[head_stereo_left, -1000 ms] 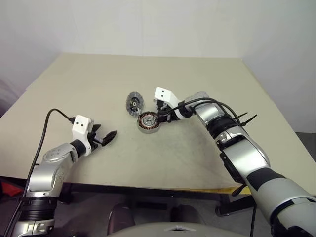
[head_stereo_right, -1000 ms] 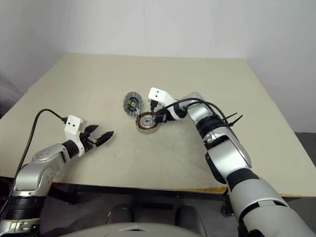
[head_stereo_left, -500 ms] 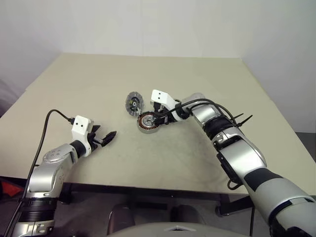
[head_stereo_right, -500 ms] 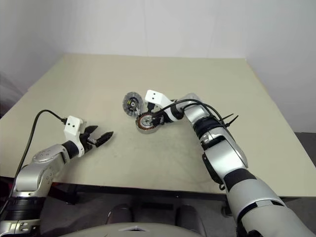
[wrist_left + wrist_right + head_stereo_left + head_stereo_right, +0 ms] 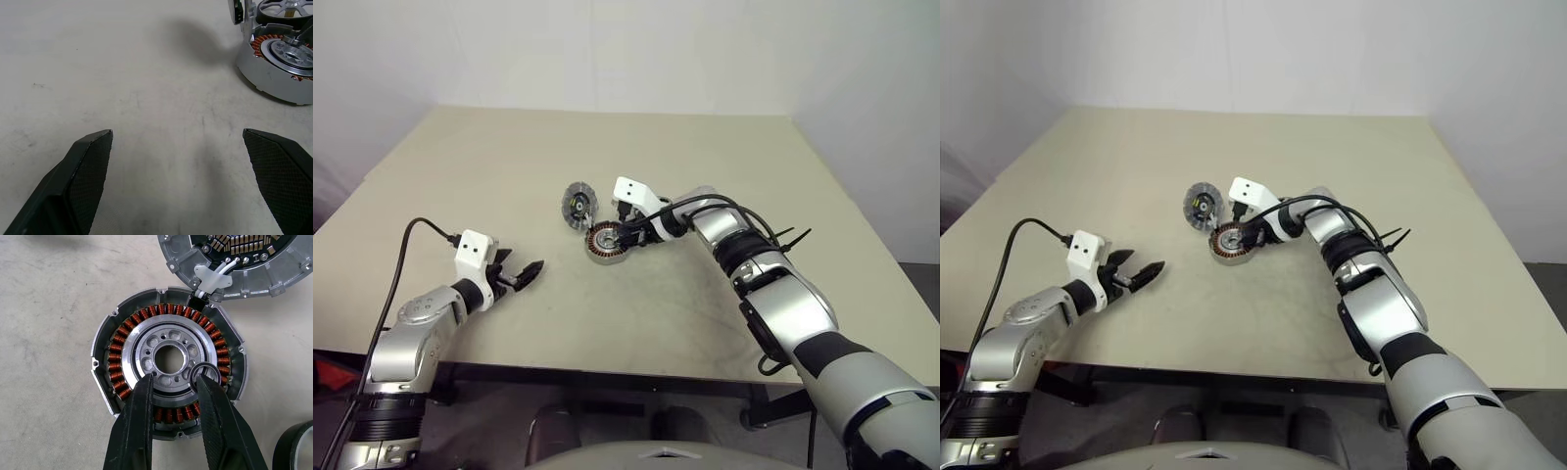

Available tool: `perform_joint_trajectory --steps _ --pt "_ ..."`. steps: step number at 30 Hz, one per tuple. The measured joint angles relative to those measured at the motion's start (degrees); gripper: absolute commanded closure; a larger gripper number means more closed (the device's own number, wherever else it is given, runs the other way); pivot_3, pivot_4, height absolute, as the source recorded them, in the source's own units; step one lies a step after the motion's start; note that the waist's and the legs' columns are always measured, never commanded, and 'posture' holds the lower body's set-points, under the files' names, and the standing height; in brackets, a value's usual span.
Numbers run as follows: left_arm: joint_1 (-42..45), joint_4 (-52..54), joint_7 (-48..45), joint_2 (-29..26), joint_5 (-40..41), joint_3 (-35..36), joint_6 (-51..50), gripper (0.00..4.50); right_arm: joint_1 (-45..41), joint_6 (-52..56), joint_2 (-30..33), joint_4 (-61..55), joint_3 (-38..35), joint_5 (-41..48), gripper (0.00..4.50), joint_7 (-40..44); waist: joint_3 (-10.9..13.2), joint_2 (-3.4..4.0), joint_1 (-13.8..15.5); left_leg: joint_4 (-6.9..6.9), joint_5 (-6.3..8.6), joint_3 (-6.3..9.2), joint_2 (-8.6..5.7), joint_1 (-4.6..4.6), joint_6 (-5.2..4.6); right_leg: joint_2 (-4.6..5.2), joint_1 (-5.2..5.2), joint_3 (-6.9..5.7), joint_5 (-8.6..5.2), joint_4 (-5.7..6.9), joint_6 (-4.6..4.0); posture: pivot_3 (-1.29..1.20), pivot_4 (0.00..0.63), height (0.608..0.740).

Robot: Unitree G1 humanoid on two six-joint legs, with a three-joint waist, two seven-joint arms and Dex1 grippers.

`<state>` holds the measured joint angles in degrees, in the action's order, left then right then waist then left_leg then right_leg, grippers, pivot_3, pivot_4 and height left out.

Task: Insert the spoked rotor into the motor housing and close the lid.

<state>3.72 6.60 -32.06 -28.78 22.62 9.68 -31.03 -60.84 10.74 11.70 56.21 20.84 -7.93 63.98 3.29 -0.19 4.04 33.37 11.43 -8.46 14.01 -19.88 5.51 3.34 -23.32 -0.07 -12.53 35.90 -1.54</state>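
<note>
Right wrist view: right claw [image 5: 172, 382] hangs over the motor housing [image 5: 105, 362], fingers slightly parted beside a small O-ring [image 5: 204, 370]. Lid [image 5: 254, 279] touches the housing. Left claw [image 5: 176, 142] spread over bare bench [image 5: 122, 63].

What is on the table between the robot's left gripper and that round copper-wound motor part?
Nothing: in the left wrist view, bare table runs from the open left gripper to the motor housing.

The right hand [image 5: 625, 235] has edged slightly left over the motor housing [image 5: 606, 243].
</note>
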Motion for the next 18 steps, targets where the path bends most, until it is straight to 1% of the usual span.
perform_joint_trajectory --steps 5,12,18 --pt "0.0 0.0 0.0 0.0 0.0 0.0 0.0 0.00 0.3 0.8 -0.2 -1.2 0.0 0.0 2.94 0.9 0.0 0.00 0.0 0.00 0.00 0.00 0.00 -0.02 -0.01 0.00 0.00 -0.01 0.00 -0.03 0.00 0.00 0.000 0.740" --pt "0.0 0.0 0.0 -0.2 0.0 0.3 0.1 0.00 3.6 3.9 -0.6 -7.8 0.2 0.1 2.94 2.8 0.0 -0.01 0.0 0.00 0.00 0.00 0.00 -0.01 -0.02 0.00 0.00 0.00 0.00 -0.02 0.00 0.00 0.000 0.740" --pt "0.0 0.0 0.0 -0.3 0.0 1.2 0.1 0.00 4.1 6.1 -0.9 -9.8 0.2 0.1 2.94 2.6 0.0 -0.01 0.0 0.00 0.00 0.00 0.00 0.01 -0.02 0.00 0.00 0.00 0.00 -0.01 0.00 0.00 0.000 0.740"
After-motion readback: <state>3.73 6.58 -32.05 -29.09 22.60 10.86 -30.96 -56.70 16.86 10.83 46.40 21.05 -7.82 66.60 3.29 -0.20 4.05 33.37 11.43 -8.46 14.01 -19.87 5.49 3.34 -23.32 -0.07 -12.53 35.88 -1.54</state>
